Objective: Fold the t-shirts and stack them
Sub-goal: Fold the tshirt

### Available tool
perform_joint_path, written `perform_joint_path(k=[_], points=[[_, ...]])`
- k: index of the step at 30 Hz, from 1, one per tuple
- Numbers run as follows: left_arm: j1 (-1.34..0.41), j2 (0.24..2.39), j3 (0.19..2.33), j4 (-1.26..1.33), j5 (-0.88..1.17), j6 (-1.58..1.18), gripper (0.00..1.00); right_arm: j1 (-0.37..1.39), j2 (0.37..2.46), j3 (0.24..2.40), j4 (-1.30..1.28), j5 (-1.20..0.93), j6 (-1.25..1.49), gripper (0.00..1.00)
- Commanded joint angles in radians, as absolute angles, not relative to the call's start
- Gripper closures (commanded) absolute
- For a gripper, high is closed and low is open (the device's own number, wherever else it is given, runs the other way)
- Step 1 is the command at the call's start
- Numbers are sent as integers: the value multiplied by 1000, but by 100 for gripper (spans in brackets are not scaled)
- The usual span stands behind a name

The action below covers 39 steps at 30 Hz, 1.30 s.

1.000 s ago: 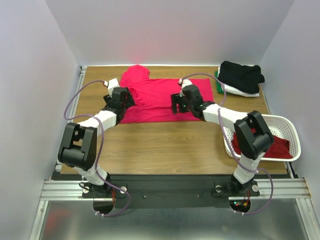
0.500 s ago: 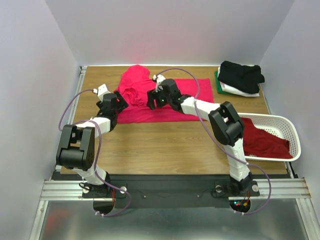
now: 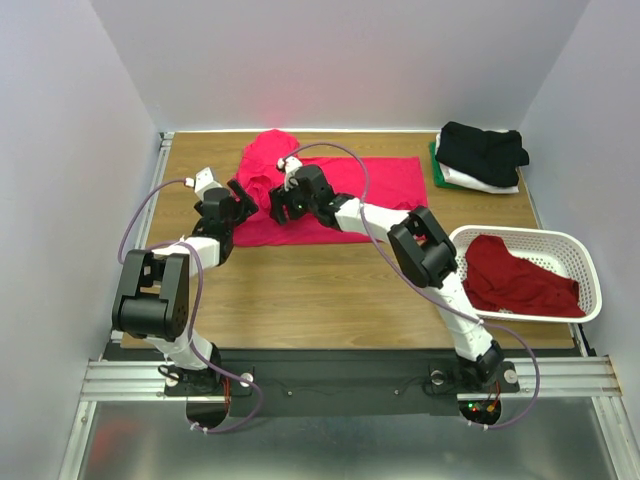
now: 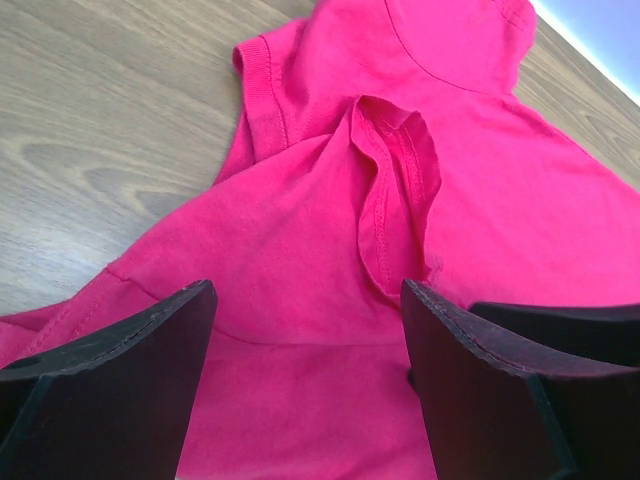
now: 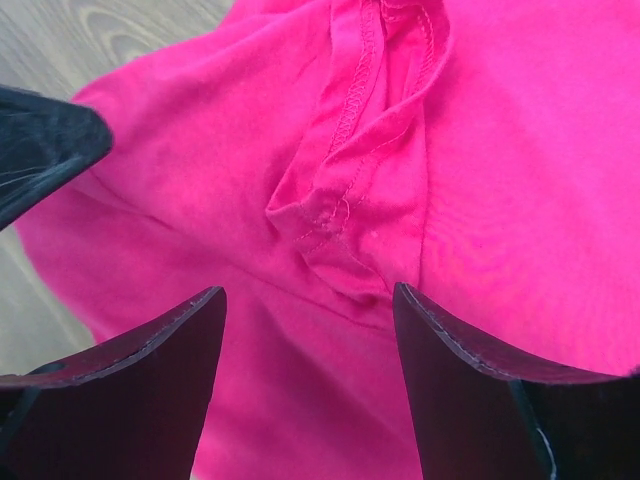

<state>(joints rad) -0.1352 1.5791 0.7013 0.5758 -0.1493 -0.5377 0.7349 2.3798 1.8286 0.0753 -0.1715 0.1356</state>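
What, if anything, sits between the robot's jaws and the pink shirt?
Nothing visible. Both wrist views show open jaws right over the pink t-shirt, with only its own rumpled cloth beneath them.

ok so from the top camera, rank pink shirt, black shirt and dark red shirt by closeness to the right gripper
From the right gripper:
1. pink shirt, directly under it, far centre of the table.
2. black shirt, on top of the far-right stack.
3. dark red shirt, in the basket, near right.
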Motion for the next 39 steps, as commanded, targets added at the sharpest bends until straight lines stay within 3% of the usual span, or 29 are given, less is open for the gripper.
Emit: perform_joint_path(k=[1,8,14,17,21,25,32,36,39], points=[[-127,1572,696,637,-124,-540,14,750,2407,1919,113,-143,112,28],[-127,1585,699,643,-98,-540,14,770,2483,2009,77,-40,89,30],[-126,1586,698,647,-86,-535,14,779,2537,2088,41,20,72,41],[-126,1595,701,649,-78,-537,14,782,2548,2098,29,32,69,56],[-126,1621,713,652,-63,-537,14,782,2542,2091,29,63,72,86],[-126,1623,712,653,-58,-541,14,782,2534,2098,28,149,78,95],[-126,1626,713,653,-52,-535,14,747,2526,2126,28,290,118,94],[-126,1638,727,643,-40,-535,14,713,2533,2143,25,287,163,77],[-126,1640,729,638,-37,-534,14,692,2543,2157,20,304,189,37]])
